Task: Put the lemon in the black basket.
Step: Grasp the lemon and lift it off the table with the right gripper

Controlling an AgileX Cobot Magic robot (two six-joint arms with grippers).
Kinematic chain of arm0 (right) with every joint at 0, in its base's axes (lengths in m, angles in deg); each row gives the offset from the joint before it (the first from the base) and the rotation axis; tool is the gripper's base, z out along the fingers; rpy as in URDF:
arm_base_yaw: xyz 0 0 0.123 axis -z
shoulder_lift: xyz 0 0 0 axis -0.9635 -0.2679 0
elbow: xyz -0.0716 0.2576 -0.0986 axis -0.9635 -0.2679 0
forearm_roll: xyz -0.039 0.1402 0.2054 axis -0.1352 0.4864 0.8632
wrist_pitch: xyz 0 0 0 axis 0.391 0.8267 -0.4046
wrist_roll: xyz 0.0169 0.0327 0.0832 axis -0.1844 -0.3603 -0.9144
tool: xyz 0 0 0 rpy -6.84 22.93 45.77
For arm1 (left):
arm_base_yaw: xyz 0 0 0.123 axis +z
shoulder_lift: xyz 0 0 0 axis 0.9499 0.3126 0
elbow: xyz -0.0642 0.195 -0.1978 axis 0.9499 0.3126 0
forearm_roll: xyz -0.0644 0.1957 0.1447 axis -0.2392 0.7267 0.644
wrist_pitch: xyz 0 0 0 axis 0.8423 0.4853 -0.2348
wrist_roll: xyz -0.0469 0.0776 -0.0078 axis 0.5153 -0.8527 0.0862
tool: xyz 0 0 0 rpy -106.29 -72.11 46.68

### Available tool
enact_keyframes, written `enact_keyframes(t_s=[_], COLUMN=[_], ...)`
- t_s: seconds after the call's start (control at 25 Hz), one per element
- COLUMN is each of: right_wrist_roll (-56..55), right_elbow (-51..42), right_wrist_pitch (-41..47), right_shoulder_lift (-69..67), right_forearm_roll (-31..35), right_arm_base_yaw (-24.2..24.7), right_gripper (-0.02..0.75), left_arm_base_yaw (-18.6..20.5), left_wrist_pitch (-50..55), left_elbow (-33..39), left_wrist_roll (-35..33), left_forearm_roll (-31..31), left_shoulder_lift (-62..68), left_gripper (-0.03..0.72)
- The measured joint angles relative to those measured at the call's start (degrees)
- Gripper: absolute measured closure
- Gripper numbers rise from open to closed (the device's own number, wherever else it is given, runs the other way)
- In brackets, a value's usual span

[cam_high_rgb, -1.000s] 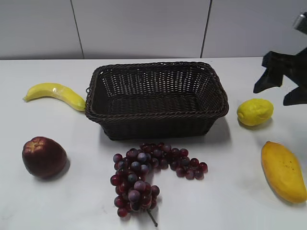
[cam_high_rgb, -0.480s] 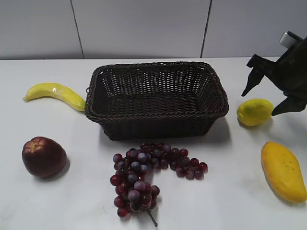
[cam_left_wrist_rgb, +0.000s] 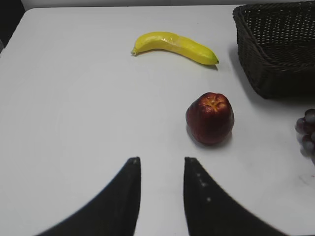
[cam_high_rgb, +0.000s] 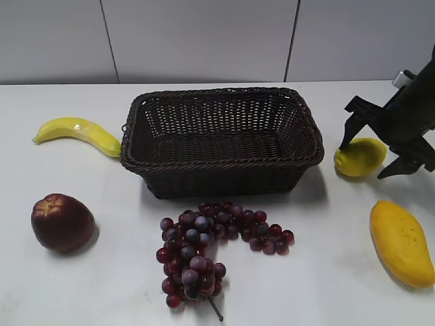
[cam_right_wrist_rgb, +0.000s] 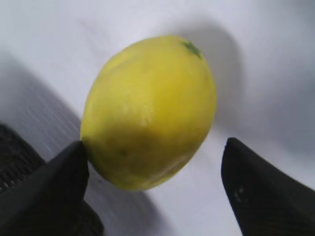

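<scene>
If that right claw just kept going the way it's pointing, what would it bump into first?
Most likely the lemon. The right gripper points down at it with its jaws open on either side, and one fingertip looks already against the skin. Past the lemon lies only the table.

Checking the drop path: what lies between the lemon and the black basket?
Only bare table separates lemon from black basket, per the exterior view.

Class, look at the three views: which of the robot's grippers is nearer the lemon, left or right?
Right. The right gripper straddles the lemon, jaws open, one fingertip at its side. The left gripper hovers over bare table near the apple, far across the black basket.
</scene>
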Motion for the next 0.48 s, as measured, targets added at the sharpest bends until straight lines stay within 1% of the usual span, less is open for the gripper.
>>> enact_keyframes(t_s=[0.36, 0.48], right_wrist_roll=[0.0, -0.1], right_elbow=[0.2, 0.2], right_wrist_pitch=[-8.7, -11.3], right_shoulder_lift=[-2.6, -2.6], right_forearm_roll=[0.0, -0.4], right_arm_base_yaw=[0.0, 0.0], right_gripper=[0.087, 0.128], left_arm_base_yaw=[0.0, 0.0], left_wrist_pitch=[0.0, 0.0], left_elbow=[0.0, 0.0], left_wrist_roll=[0.0, 0.0], left_forearm_roll=[0.0, 0.0], left_shoulder_lift=[0.0, 0.0], left_gripper=[0.452, 0.452])
